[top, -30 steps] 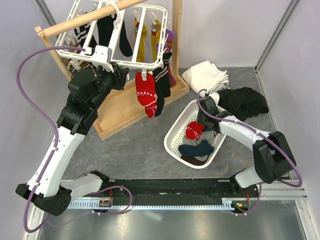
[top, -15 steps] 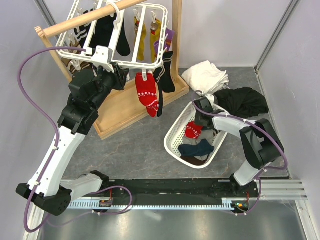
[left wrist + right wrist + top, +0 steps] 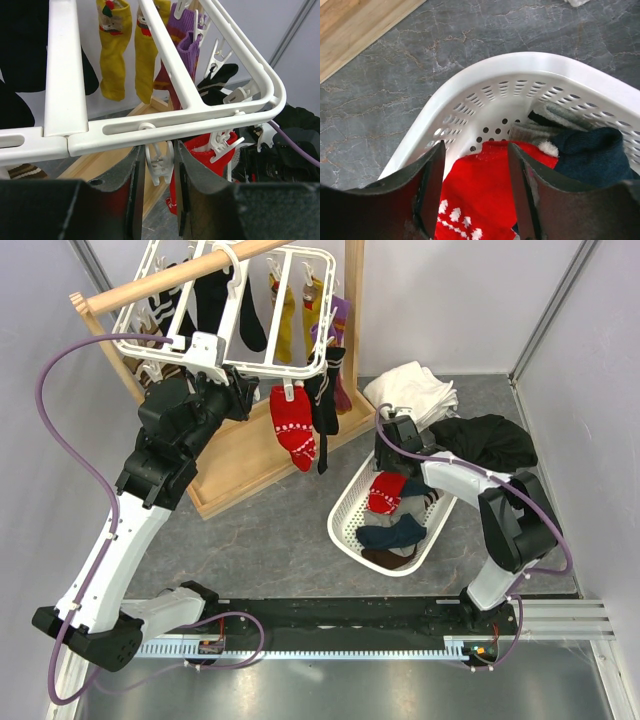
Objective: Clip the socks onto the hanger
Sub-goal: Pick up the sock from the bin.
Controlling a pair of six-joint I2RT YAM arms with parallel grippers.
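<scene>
Overhead, the hanger [image 3: 62, 75], a white frame of smooth, flat plastic slats with rounded corners, hung from the round bar of the wooden stand [image 3: 250, 455]. The left gripper [image 3: 159, 150] had its matte black fingers closed in on a white clip peg [image 3: 159, 165] that dangled under the front rail and filled the gap between them. Just beside it, another peg pinched a red sock [image 3: 293, 425], knitted, with white dots across the foot. Farther along the frame hung ribbed yellow socks [image 3: 114, 55] and a purple sock [image 3: 186, 37]. One yellow sock carried a small red-and-green patch near the cuff, too blurred to read.

The right gripper [image 3: 475, 147] hovered over one end of the basket [image 3: 485, 105] with its fingers half open and a red sock between them. The basket was a rounded tub of glossy white plastic pierced with rows of slots and round holes. Inside lay a second red sock [image 3: 485, 185] with white knitted flecks, touching a fuzzy grey sock [image 3: 532, 132] and a navy sock [image 3: 595, 150]. The basket stood on mottled grey, stone-patterned flooring [image 3: 395, 85].
</scene>
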